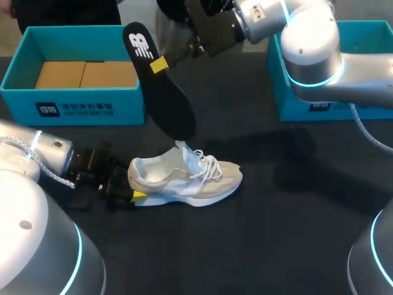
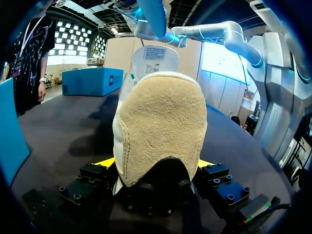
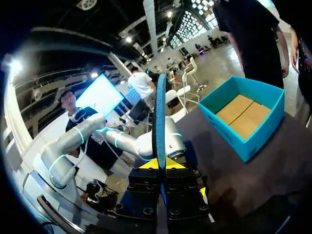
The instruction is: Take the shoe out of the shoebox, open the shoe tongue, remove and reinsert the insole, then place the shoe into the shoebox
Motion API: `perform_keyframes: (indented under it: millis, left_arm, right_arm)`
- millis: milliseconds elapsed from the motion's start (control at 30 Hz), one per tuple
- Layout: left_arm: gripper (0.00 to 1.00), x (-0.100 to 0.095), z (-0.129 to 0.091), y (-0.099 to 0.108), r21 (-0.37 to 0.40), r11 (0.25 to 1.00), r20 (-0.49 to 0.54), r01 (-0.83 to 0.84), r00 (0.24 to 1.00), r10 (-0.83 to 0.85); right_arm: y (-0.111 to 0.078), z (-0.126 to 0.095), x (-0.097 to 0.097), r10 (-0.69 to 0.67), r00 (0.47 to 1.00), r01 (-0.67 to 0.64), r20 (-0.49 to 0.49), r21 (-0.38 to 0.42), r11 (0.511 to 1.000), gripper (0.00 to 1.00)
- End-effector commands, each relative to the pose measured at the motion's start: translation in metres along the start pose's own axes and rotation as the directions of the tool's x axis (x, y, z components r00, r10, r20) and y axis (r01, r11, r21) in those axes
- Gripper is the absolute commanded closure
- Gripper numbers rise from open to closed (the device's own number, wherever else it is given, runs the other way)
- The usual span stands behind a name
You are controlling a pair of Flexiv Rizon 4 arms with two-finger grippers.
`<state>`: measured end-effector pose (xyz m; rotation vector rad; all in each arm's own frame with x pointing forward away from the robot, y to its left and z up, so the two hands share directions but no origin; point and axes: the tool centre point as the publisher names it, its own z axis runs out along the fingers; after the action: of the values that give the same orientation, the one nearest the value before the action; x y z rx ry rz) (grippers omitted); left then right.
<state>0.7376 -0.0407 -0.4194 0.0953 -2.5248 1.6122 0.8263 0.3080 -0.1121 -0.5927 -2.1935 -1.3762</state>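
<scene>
The white and tan shoe (image 1: 187,178) is lying on its sole near the middle of the dark bench (image 1: 276,246). Its heel is pointing left and its toe is pointing right. The left arm is coming in low from the left. Its end effector (image 2: 156,165) is gripping the heel of the shoe, with one yellow tip pressing on each side. The shoe's white tongue (image 1: 183,150) is sticking up, and the white laces (image 1: 212,165) are lying loose over the top. The right arm is coming in from the right and reaching across the far side of the bench. Its end effector (image 3: 159,165) is pinching the black insole (image 1: 163,92) between its two yellow tips. The insole is hanging in the air above the shoe, with its toe end pointing down close over the tongue. I cannot tell if it is touching the tongue. The blue shoebox (image 1: 73,107) is sitting open at the far left, with brown cardboard inside. Another blue box (image 1: 307,92) is sitting at the far right, partly behind the right arm.
</scene>
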Motion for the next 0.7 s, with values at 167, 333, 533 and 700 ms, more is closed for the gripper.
perform_keyframes:
  millis: [167,333,533,700]
  left_arm:
    - [1.0,-0.001,0.001,0.002,0.0,1.0,0.001,0.0,1.0,0.0]
    - [1.0,-0.001,0.001,0.002,0.0,1.0,0.001,0.0,1.0,0.0]
    - [1.0,-0.001,0.001,0.002,0.0,1.0,0.001,0.0,1.0,0.0]
    - [1.0,-0.001,0.001,0.002,0.0,1.0,0.001,0.0,1.0,0.0]
  right_arm:
    - [-0.005,-0.003,0.007,0.002,0.998,-0.001,0.055,-0.018,1.0,1.0]
    - [-0.005,-0.003,0.007,0.002,0.998,-0.001,0.055,-0.018,1.0,1.0]
    - [-0.005,-0.003,0.007,0.002,0.998,-0.001,0.055,-0.018,1.0,1.0]
    - [-0.011,-0.03,0.02,0.001,0.999,-0.009,-0.054,-0.138,0.99,1.0]
